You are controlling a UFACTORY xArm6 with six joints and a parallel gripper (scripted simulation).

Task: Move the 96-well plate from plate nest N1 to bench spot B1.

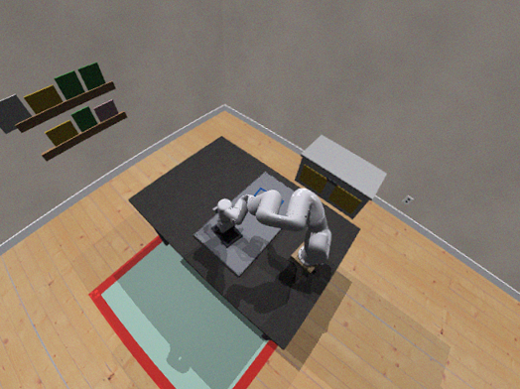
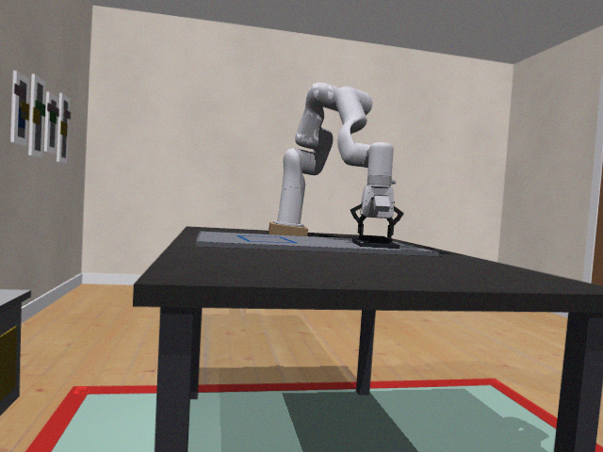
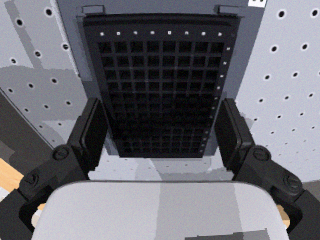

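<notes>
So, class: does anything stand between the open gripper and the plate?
Nothing visible does. The open gripper straddles the plate in its nest, one finger beside each long side.

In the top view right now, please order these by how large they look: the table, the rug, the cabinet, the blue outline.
1. Table and rug: they look alike, and the table hides part of the rug, so I do not rank them.
2. Cabinet.
3. Blue outline, mostly hidden by the arm.
</notes>
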